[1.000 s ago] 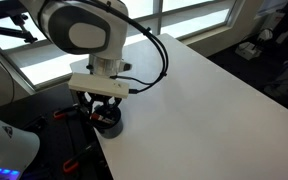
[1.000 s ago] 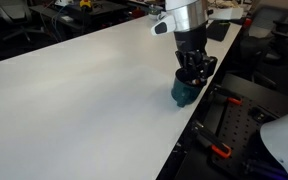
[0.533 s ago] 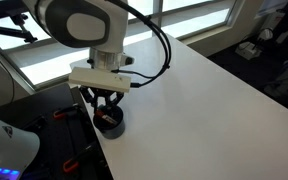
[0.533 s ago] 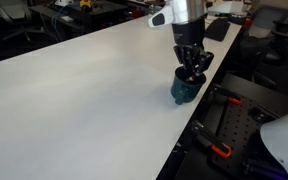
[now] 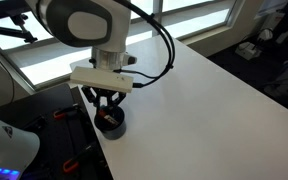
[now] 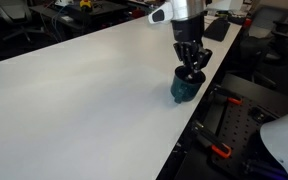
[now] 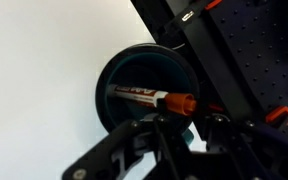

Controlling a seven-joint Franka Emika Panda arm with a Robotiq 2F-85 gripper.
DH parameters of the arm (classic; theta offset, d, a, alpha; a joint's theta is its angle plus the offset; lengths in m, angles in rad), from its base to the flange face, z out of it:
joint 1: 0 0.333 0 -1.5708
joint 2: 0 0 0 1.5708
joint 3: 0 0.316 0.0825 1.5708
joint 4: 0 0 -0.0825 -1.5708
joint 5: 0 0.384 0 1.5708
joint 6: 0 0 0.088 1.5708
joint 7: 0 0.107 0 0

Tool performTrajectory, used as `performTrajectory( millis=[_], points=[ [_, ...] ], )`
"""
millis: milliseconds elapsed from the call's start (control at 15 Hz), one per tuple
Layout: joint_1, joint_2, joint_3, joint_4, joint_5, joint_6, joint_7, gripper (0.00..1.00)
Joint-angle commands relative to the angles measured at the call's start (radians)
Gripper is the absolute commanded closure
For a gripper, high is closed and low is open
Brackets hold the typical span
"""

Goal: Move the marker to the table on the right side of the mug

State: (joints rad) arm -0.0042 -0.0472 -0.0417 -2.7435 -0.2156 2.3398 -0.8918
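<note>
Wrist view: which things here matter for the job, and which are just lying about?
For the job:
marker, lying inside the mug
mug
white table
gripper

Lying about:
black perforated board beside the table
orange-handled tools

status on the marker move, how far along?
Done: nothing placed yet. In the wrist view the marker lies across the opening of the mug, not on the table.
In hand: the gripper hangs right over the mug at the table's edge, close to the marker's orange end; whether it has a grip, I cannot tell.
Left: lift the marker out and set it on the table right of the mug.
</note>
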Motion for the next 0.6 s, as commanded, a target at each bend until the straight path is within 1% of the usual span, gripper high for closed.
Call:
performTrajectory(
  millis=[0,533],
  points=[
    [-0.031,0.023,-0.021,0.045,-0.006,-0.02,0.015,0.93],
    [-0.073,0.033,-0.046,0.093,-0.021,-0.016,0.034,0.93]
  ],
)
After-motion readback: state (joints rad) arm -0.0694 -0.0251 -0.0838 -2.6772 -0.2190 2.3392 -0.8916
